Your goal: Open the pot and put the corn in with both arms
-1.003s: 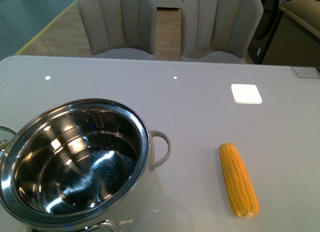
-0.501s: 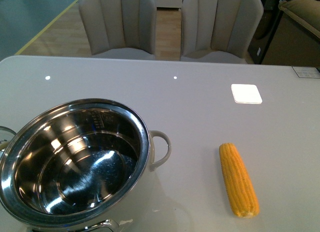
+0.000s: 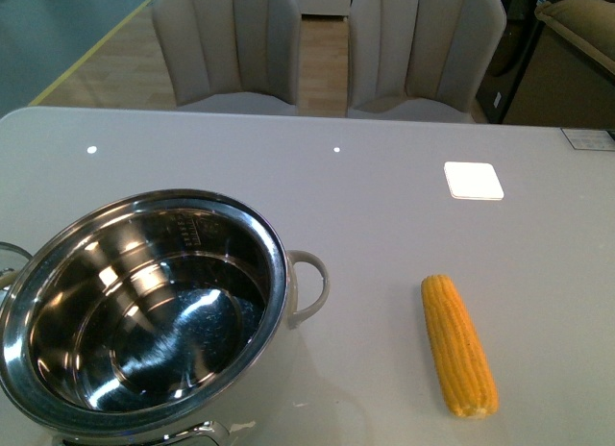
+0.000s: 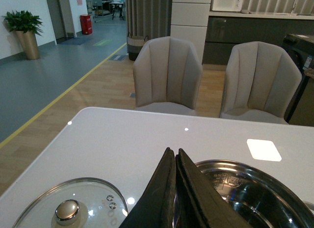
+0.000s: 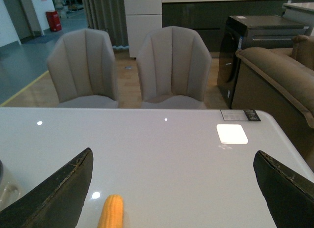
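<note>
The steel pot (image 3: 279,273) stands open and empty at the table's near left, a pale handle (image 3: 309,284) on its right side. Its glass lid (image 4: 44,198) with a silver knob (image 4: 66,211) lies flat on the table beside the pot (image 4: 230,168) in the left wrist view. The yellow corn (image 3: 458,343) lies on the table at the near right, apart from the pot. My left gripper (image 4: 175,152) is shut with nothing in it, above the gap between lid and pot. My right gripper (image 5: 174,159) is wide open above the table, with the corn (image 5: 111,212) near its one finger. Neither arm shows in the front view.
Two beige chairs (image 3: 327,42) stand behind the table's far edge. A bright square of reflected light (image 3: 473,180) and a small label (image 3: 588,137) are on the table at the far right. A brown sofa (image 5: 279,75) is off to the right.
</note>
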Action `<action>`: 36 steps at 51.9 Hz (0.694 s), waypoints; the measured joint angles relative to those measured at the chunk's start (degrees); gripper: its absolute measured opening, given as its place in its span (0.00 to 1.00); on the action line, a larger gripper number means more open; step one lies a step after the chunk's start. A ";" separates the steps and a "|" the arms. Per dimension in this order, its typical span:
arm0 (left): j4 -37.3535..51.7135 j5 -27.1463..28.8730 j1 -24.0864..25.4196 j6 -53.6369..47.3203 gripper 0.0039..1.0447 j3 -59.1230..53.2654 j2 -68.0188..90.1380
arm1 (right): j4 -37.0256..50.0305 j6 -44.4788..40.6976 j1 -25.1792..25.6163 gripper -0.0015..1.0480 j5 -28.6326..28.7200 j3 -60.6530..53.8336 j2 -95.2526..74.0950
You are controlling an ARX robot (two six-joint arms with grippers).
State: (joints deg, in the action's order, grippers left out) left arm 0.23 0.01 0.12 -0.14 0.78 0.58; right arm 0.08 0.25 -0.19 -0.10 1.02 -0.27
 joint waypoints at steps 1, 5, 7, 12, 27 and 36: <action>-0.02 0.02 0.00 0.00 0.03 0.00 -0.07 | 0.00 0.00 0.00 0.92 0.00 0.00 0.00; -0.15 0.02 0.02 0.00 0.03 0.00 -0.17 | 0.00 0.00 0.00 0.92 -0.02 0.00 0.00; -0.15 0.00 0.02 0.00 0.03 0.00 -0.17 | 0.00 0.00 -0.02 0.92 -0.02 0.00 0.00; -0.15 0.00 0.02 0.00 0.03 0.00 -0.22 | 0.00 0.00 0.00 0.92 -0.02 0.00 0.00; -0.17 -0.02 0.02 0.02 0.14 0.00 -0.24 | -20.33 6.60 0.13 0.92 -0.48 8.55 -13.77; -0.22 0.00 0.00 0.02 0.39 0.00 -0.24 | -21.84 9.03 0.42 0.92 -0.83 10.10 -28.46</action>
State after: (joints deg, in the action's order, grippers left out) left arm 0.01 0.01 0.12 -0.12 0.78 0.34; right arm -21.76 9.28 0.23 -0.93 11.11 -28.73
